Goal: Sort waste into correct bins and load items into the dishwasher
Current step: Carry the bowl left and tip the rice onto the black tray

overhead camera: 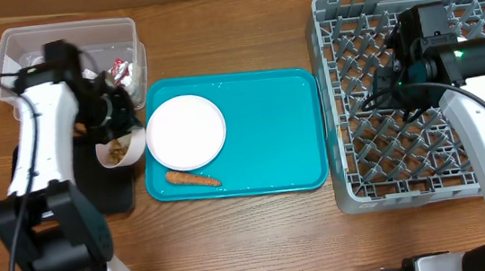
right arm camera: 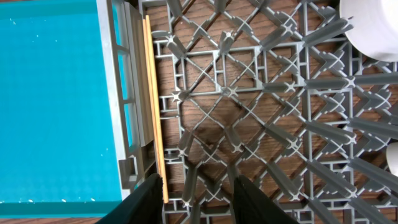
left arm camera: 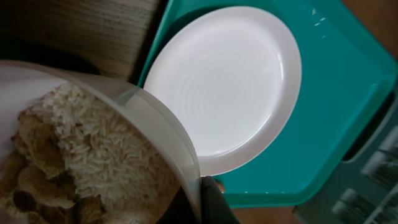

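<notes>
Left pincer (overhead camera: 122, 125): clenched on the rim of a white bowl (overhead camera: 134, 147); one dark finger (left arm camera: 214, 200) is seen against the rim in the left wrist view. The bowl is held tilted and is filled with beige rice and brown food scraps (left arm camera: 93, 149).

Below the bowl, toward 6 o'clock in the overhead view, a black tray (overhead camera: 117, 189) is laid on the table. At 12 o'clock of the bowl a clear tub (overhead camera: 86, 25) is placed, with a red wrapper (overhead camera: 120, 73) inside its 3 o'clock end.

At 3 o'clock of the bowl a teal tray (overhead camera: 268, 124) is set. A round pale plate (overhead camera: 185, 132) is carried at its 9 o'clock end, and an orange carrot (overhead camera: 193, 179) is laid just at 6 o'clock of the plate, apart from it.

Right pincer (right arm camera: 199, 202): released, fingers spread, nothing between them. It is held above the lattice floor of the grey dish rack (overhead camera: 349, 34), which is stationed at 3 o'clock of the teal tray.

In the right wrist view, thin wooden chopsticks (right arm camera: 152, 93) are laid flat along the rack wall nearest the teal tray, at 11 o'clock of the pincer. A second bowl (right arm camera: 373, 25) is stowed in the rack at 1 o'clock, cut off by the frame edge.
</notes>
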Available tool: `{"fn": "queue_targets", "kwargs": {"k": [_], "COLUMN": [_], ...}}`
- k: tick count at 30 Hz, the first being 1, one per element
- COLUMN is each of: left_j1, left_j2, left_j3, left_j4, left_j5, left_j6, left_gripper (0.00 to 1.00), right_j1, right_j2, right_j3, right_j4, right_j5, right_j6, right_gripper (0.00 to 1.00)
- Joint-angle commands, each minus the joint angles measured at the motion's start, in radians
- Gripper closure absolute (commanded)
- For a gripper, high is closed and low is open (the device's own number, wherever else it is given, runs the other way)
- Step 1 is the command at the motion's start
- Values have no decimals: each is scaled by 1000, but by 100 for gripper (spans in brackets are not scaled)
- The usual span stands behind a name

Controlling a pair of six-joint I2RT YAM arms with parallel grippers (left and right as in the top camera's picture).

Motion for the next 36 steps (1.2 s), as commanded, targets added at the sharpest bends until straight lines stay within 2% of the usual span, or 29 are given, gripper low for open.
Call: {"fn": "queue_targets", "kwargs": {"k": [1,6,15,24,36], "left_j1": [120,257,457,578,589], "left_j2": [-34,-21,10,13,13], "left_j3": [-26,-106,-267,-326,-328], "left_j4": [4,35,112,109,106], "left_j5": [270,487,761,978,1117], "left_j6": [229,327,388,340,218], "left_gripper": [96,96,96,96,96], "right_j1": [-2,-2,-2,-2,-2], "right_j2": [-3,-3,-3,-3,-3], "right_j3": [18,18,18,18,18], "right_j4": [2,2,-2,-9,-20], "right_j5": [-5,-5,-5,-5,-5], "right_j6": [7,7,7,7,7], "right_gripper": [60,60,61,61,61]}}
